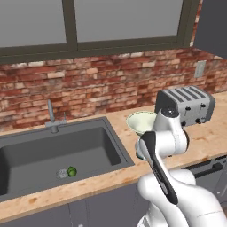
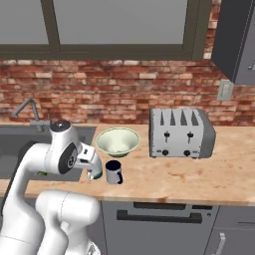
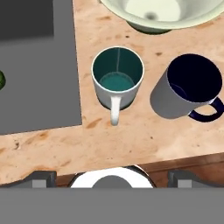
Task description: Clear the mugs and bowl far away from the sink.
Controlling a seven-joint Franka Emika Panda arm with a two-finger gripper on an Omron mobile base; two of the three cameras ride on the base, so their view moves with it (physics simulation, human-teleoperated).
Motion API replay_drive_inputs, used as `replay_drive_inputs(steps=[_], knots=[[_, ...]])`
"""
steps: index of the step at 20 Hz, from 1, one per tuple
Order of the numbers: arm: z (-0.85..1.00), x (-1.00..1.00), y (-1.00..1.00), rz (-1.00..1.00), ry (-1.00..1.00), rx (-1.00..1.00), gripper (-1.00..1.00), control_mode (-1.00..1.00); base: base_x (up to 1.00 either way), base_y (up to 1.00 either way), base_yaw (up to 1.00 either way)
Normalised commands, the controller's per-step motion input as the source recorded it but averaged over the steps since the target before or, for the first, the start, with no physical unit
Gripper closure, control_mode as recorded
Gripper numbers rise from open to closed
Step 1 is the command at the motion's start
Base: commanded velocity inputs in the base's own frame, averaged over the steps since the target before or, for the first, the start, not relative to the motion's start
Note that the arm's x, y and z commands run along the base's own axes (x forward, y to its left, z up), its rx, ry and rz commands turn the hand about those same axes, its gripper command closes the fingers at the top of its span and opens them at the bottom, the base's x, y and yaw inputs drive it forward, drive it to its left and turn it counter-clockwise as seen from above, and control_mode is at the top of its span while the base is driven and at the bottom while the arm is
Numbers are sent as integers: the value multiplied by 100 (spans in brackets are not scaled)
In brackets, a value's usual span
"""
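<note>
The teal mug (image 3: 117, 78) stands upright on the counter (image 3: 144, 131) just beside the sink (image 3: 35, 65), handle toward my camera, with the navy mug (image 3: 188, 87) close on its other side and the bowl (image 3: 162, 13) behind both, all crowding the basin's edge, which is why I judge they need shifting toward the toaster (image 2: 182, 132). My gripper (image 3: 112, 179) hangs above the teal mug with its fingertips spread wide and holding nothing, lined up, I'd say, for a drop onto that mug first.
</note>
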Motion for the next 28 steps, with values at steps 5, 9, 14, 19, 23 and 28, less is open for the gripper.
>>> replay_drive_inputs(steps=[5, 9, 14, 19, 23, 28], knots=[[-27, 16, 0, 0, 4, 0, -100, -100, 0, 0, 0], [-28, 20, 0, 0, 8, 0, -100, -100, 0, 0, 0], [-31, 25, 0, 0, 6, 0, -100, -100, 0, 0, 0], [-27, 34, 0, 0, 4, 0, -100, -100, 0, 0, 0], [-27, 23, 0, 0, 2, 0, -100, -100, 0, 0, 0], [-21, 1, 0, 0, 0, 0, -100, -100, 0, 0, 0]])
